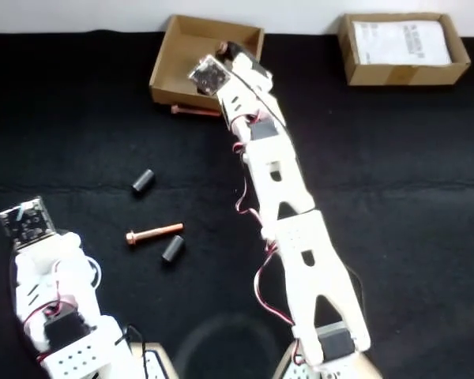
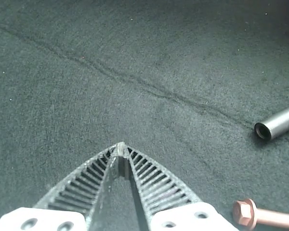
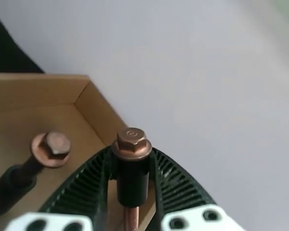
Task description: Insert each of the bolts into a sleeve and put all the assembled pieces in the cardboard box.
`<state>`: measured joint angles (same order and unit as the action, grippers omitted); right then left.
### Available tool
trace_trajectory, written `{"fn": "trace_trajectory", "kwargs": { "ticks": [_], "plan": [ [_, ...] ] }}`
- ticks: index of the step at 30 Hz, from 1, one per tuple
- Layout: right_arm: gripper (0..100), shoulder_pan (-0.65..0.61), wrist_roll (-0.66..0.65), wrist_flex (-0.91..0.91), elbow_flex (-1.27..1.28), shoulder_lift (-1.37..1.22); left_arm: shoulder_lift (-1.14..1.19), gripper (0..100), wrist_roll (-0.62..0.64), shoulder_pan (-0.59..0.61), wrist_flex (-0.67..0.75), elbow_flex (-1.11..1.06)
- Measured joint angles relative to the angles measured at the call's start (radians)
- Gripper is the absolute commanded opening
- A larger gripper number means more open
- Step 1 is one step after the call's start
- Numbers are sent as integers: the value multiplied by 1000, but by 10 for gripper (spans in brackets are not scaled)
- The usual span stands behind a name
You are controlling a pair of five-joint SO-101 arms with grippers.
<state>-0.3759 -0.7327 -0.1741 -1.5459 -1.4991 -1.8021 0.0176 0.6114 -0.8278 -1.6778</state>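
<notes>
Over the cardboard box [image 3: 33, 89], a bolt [image 3: 131, 144] in its sleeve [image 3: 133, 183] is gripped between the right fingers [image 3: 176, 185], another assembled piece [image 3: 45, 151] is seen inside the box, and well away from the box the left fingers [image 2: 151, 175] are held closed above the desk [image 2: 135, 72] near a loose bolt [image 2: 265, 216] and a loose sleeve [image 2: 277, 124].

Print on paper sheet [image 1: 401, 41] illegible

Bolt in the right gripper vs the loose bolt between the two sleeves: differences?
The gripped bolt wears a dark sleeve on its shank; the loose bolt is bare. The gripped bolt is clamped in the right gripper above the cardboard box; the loose bolt lies flat on the black mat. Both are copper-coloured with a flanged hex head.
</notes>
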Motion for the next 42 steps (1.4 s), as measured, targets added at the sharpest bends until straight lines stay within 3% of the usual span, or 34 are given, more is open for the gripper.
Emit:
{"fn": "trace_trajectory", "kwargs": {
  "ticks": [5,9,17,25,31,36,42],
  "plan": [
    [166,-18,40,-166,-71,-29,0,9,0,0,-3,0],
    [166,-17,121,-262,-80,-28,0,9,0,0,-3,0],
    [166,-17,161,-382,-92,8,0,9,0,0,-3,0],
    [166,-25,638,-799,-92,264,0,9,0,0,-3,0],
    [169,-43,898,-1036,-94,404,0,9,0,0,-3,0],
    [169,-52,1036,-1206,-94,439,0,9,0,0,-3,0],
    [169,-123,1077,-1384,-94,439,0,9,0,0,-3,0]
  ]
}}
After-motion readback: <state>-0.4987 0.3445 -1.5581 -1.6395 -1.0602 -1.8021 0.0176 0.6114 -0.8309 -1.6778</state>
